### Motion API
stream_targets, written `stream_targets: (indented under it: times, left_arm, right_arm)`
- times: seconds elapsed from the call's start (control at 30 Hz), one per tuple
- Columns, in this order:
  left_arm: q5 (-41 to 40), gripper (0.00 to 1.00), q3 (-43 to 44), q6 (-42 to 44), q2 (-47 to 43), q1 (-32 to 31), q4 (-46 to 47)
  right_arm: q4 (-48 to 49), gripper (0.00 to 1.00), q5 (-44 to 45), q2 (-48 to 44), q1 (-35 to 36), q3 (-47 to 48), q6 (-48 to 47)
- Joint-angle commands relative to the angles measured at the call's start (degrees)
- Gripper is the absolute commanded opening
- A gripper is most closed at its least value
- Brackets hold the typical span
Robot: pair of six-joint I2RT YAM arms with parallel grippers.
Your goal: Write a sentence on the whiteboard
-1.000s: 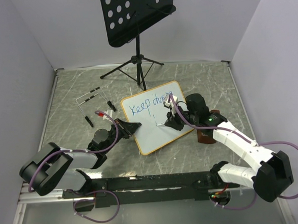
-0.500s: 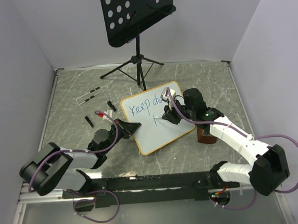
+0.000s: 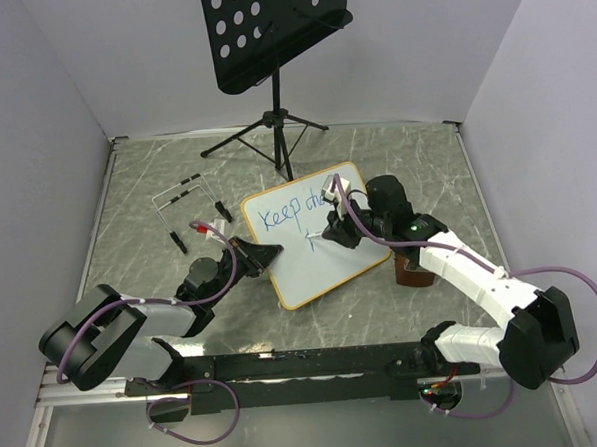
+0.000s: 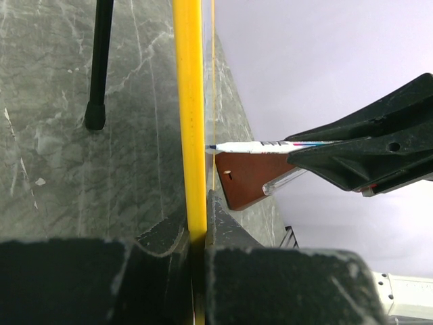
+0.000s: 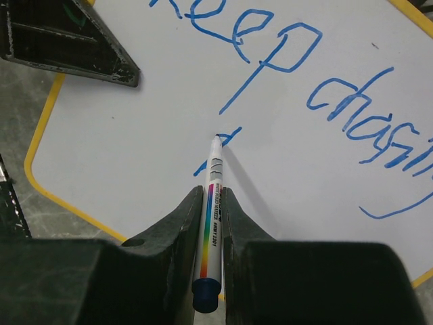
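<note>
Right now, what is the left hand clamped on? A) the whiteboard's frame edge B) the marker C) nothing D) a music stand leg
A: the left wrist view shows the left hand closed on the yellow frame edge of the whiteboard, while the marker sits in the right hand.

One whiteboard [image 3: 306,268] carries two blue words [image 5: 249,80] on its top line and one short blue stroke [image 5: 229,137] beneath. I have two grippers in all: my left gripper [image 3: 269,252] and my right gripper [image 3: 332,232]. There is one marker [image 5: 211,210]. One music stand [image 3: 269,35] has three legs. There is one brown block [image 3: 413,273]. Several small dark pieces [image 3: 177,198] are too small to count exactly.
</note>
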Motion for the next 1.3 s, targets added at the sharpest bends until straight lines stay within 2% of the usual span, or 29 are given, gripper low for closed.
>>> stream_targets:
  times: [0.0, 0.47, 1.27]
  left_arm:
    - [1.15, 0.01, 0.27, 3.23, -0.96, -0.42, 6.21]
    - [1.14, 0.01, 0.27, 3.32, -1.58, -0.50, 5.59]
    - [1.50, 0.01, 0.18, 3.32, -0.88, -0.50, 6.38]
  right_arm:
    - [-0.37, 0.00, -1.86, -2.24, 0.28, -0.34, -0.38]
    - [-0.63, 0.00, -0.36, -5.41, 0.19, -1.30, 0.50]
    - [-1.34, 0.00, 0.52, -0.31, 0.28, -0.78, 1.21]
